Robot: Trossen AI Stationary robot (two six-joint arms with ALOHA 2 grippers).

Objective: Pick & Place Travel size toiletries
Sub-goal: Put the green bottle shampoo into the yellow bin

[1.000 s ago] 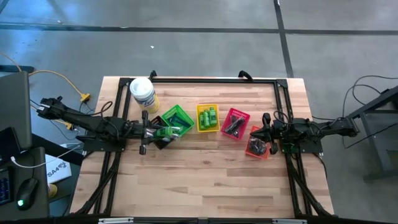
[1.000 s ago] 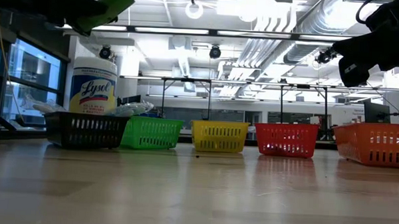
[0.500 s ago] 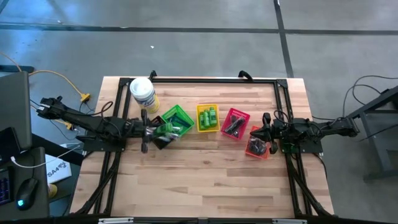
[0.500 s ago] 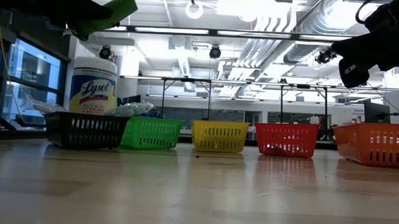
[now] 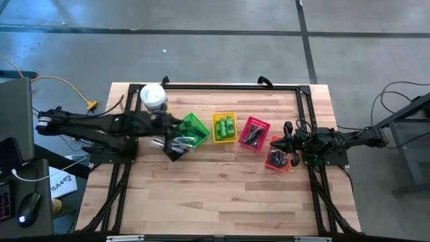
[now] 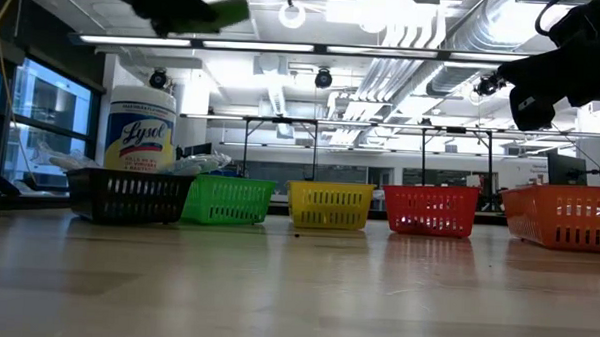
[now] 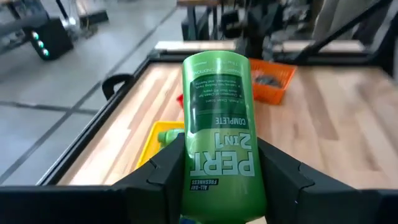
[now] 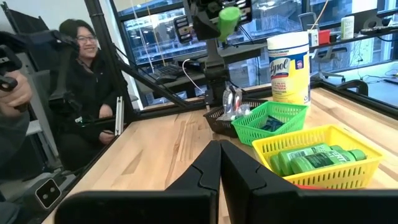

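Green bottle (image 7: 219, 130), high view: hidden by the left arm near the green basket (image 5: 193, 126). Low view: it hangs high above the table (image 6: 296, 288). Left wrist view: left end effector (image 7: 217, 171) grips it. Right wrist view: right end effector (image 8: 219, 163) is closed, empty.

The left gripper (image 7: 221, 186) is clamping a green bottle (image 7: 219, 130) between its dark fingers (image 7: 163, 174), above a wooden table (image 7: 329, 124). A yellow basket (image 7: 155, 140) is sitting below, an orange basket (image 7: 273, 74) farther off.
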